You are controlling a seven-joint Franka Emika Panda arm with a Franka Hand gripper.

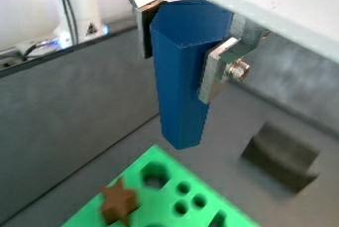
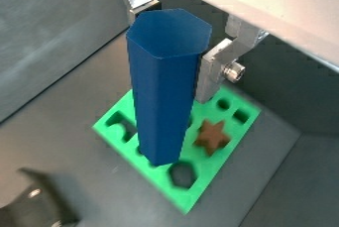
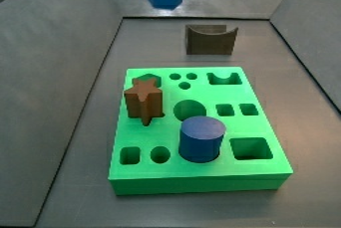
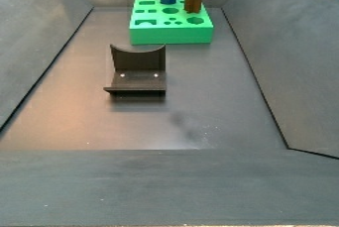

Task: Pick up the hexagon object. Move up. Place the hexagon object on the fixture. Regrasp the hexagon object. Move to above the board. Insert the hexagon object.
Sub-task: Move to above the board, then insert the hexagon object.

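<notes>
Dark grey floor (image 3: 80,103) well below, gripper (image 1: 185,45) clamped on upright hexagon object (image 1: 183,77) high above board (image 3: 200,175) and fixture (image 3: 210,39); could slip or snag the notch if lowered tilted.

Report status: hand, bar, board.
Hand shut on bar, held upright, high above floor. Board below; star peg and cylinder seated. Fixture empty.
</notes>
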